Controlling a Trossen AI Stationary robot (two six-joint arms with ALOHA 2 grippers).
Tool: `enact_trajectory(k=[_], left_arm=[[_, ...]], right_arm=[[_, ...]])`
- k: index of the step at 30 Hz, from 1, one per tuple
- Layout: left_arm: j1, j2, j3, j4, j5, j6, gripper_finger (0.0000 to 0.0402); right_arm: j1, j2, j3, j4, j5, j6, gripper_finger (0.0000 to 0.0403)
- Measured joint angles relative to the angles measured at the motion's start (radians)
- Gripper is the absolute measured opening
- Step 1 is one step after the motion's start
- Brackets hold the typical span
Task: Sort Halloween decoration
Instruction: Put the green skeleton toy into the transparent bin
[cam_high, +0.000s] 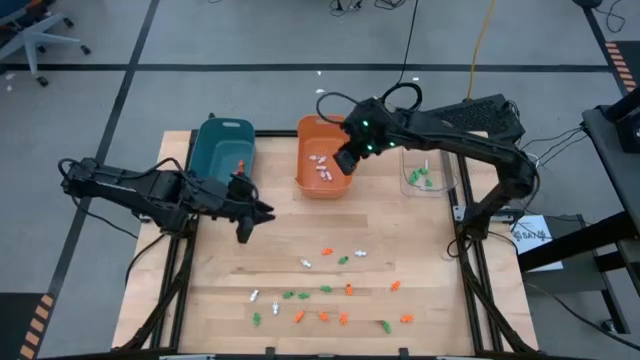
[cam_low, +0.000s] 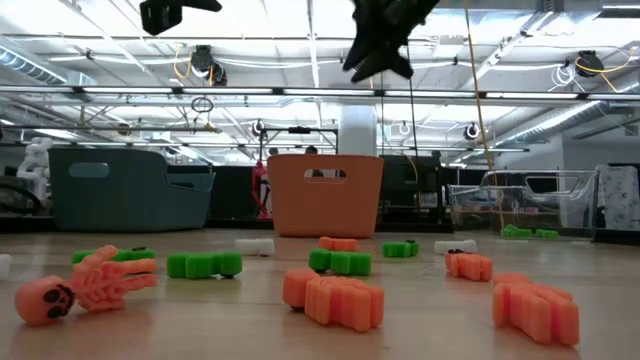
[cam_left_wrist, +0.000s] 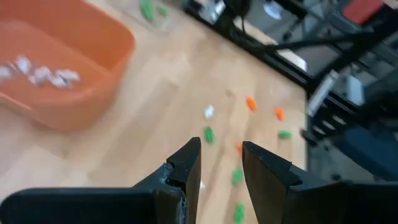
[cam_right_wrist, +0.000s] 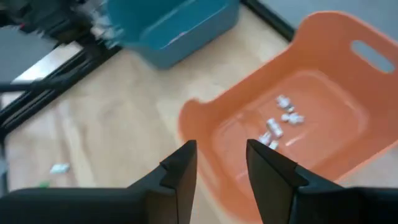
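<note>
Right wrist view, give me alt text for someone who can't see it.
The right gripper, jaws open and empty, hangs over an orange bin holding a few white trinkets. A teal bin sits beyond on the wooden table.

A robotics lab is showing here. Cables (cam_high: 410, 40) are trailing over grey floor behind the table (cam_high: 220, 300). Ceiling lights (cam_low: 250, 75) are glowing above it.

I see even, bright overhead light on the table (cam_high: 420, 300), with soft shadows. Ceiling strip lights (cam_low: 250, 20) glare in my low view. Both wrist views are motion-blurred beyond the fingers.
</note>
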Motion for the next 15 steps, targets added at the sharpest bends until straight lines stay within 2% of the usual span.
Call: enact_trajectory(k=[2,6,11,15], left_arm=[[-0.007,0.007,0.0,-0.019,0.03,-0.02,0.0116],[-0.033,0.045,0.0,-0.018,0.025,-0.012,0.0116],[-0.069,0.156,0.0,-0.005,0.025,0.033,0.0116],[-0.087,0.252,0.0,0.073,0.026,0.037,0.0116]], right_arm=[[0.037,-0.03,0.0,-0.046,0.001,0.002,0.0125],[0.123,-0.063,0.0,-0.15,0.002,0.01,0.0125],[0.241,-0.063,0.0,-0.309,0.002,0.062,0.0125],[0.341,-0.064,-0.007,-0.367,0.005,0.106,0.0125]])
